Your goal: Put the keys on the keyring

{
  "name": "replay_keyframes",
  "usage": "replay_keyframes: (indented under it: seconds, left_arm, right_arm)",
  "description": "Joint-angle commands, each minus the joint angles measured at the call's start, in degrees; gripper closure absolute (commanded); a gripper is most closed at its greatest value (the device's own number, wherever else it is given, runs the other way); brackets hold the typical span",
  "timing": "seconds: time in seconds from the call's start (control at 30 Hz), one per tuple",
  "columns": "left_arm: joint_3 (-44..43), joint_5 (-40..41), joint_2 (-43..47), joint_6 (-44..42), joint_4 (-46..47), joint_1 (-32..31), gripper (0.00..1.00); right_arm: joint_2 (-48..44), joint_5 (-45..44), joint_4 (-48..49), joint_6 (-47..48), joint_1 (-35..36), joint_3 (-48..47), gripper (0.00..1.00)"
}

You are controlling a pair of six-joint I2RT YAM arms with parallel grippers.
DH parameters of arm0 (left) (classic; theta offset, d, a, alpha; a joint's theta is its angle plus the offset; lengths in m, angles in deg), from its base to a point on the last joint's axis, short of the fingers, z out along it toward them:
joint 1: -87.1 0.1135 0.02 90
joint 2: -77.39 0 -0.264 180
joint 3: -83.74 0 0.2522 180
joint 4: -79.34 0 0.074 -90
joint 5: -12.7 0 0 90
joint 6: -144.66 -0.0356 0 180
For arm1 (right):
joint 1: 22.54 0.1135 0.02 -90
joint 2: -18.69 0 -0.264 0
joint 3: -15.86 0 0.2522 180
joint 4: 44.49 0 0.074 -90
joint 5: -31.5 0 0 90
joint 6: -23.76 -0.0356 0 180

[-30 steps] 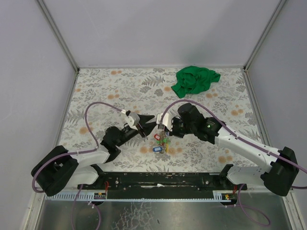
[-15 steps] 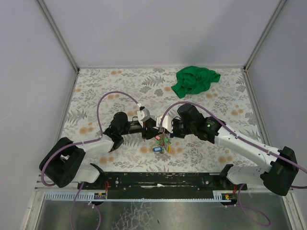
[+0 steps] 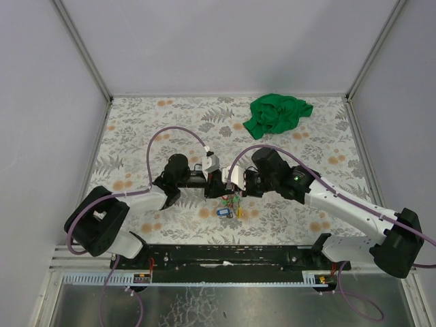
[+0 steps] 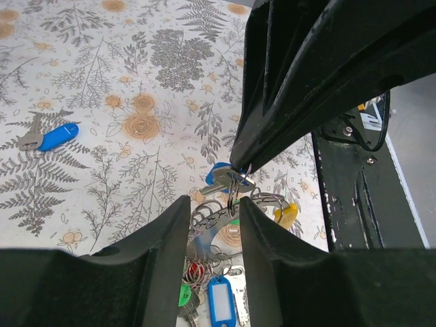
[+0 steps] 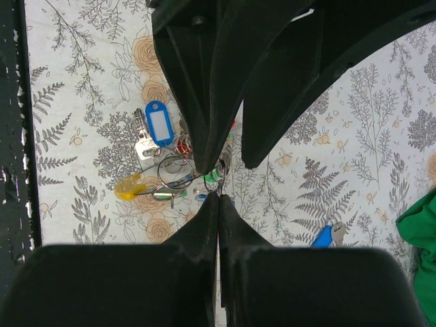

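My right gripper (image 5: 219, 194) is shut on the thin silvery keyring (image 4: 206, 219) and holds it well above the table. A bunch of keys (image 3: 231, 203) hangs and trails from it: a blue-headed key (image 4: 216, 174), a yellow one (image 4: 287, 215), green and red ones lower down, and a blue tag (image 4: 221, 304). My left gripper (image 4: 214, 204) faces it tip to tip, jaws open, with the ring's wire between its fingertips. One more blue key (image 4: 57, 136) lies alone on the table, well off to the side.
A crumpled green cloth (image 3: 278, 114) lies at the back right of the flower-patterned table (image 3: 150, 122). Grey walls close in the left, right and back. The black mounting rail (image 3: 231, 255) runs along the near edge.
My left arm has swung right and stretched toward the right gripper, so its fingers now straddle the ring. The right arm and the bunch have stayed put.
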Motion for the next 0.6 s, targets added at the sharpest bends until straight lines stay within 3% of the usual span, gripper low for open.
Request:
replay_keyframes:
  seconds: [0.0, 0.17, 0.33, 0.57]
  left_arm:
    - [-2.2, -3.4, -1.5, -0.5, -0.7, 0.2, 0.68]
    - [-2.8, -5.0, -2.3, 0.4, -0.2, 0.1, 0.78]
    - [-2.5, -4.8, -1.9, 0.5, 0.0, 0.1, 1.0]
    - [0.1, 2.3, 3.5, -0.1, -0.5, 0.0, 1.0]
  right_arm:
    - [-0.4, 2.0, 1.1, 0.6, -0.2, -3.4, 1.0]
    - [-0.3, 2.4, 0.9, 0.5, -0.2, -3.6, 1.0]
    - [0.3, 2.1, -0.1, 0.2, -0.1, -4.3, 1.0]
    - [0.8, -4.7, -3.8, -2.7, 0.1, -4.8, 1.0]
